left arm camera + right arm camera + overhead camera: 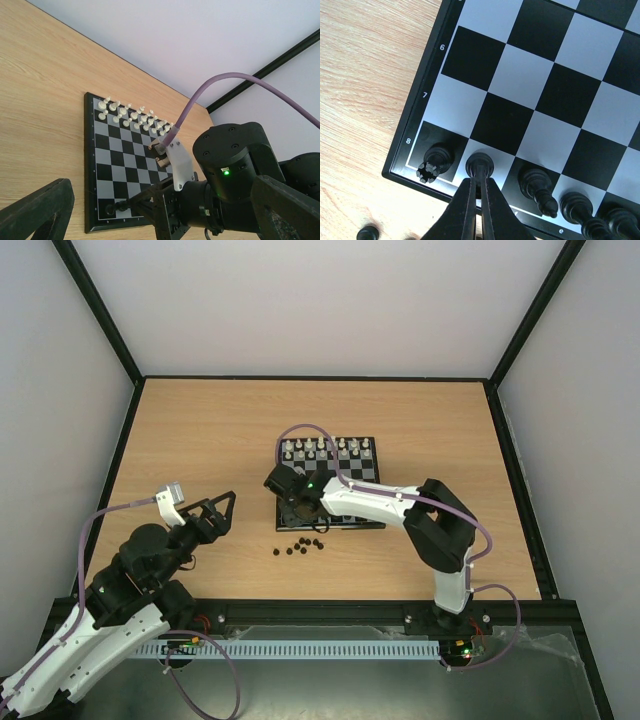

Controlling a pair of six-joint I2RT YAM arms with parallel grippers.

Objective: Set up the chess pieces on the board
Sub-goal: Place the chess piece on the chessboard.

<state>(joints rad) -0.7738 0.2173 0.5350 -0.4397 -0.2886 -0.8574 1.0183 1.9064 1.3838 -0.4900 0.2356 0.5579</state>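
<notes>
My right wrist camera gives the close detail. My right end effector (479, 178) has its fingers drawn almost together, pinching a black piece (479, 162). That piece stands on the light square second from the corner, in the row marked 8 of the board (555, 75). A crenellated rook (435, 164) sits on the dark corner square just beside it. A bishop-like piece (538, 186) stands on the next square the other way, and more black men run along the same edge row. The top view cannot show that grip, because my own wrist covers it. It shows other things instead: the white pieces (330, 448) ranked in two rows along the far edge, and a small cluster of loose chess pieces (300, 546) lying on the desk (200, 430). That cluster is just outside the board's near edge, near my right end effector but apart from it. The top view also places my left end effector (218, 508) above the wood, well to the left of the board. The left wrist camera looks along the board from the side and shows its fingers (37, 210) spread wide at the bottom corners of the frame.
</notes>
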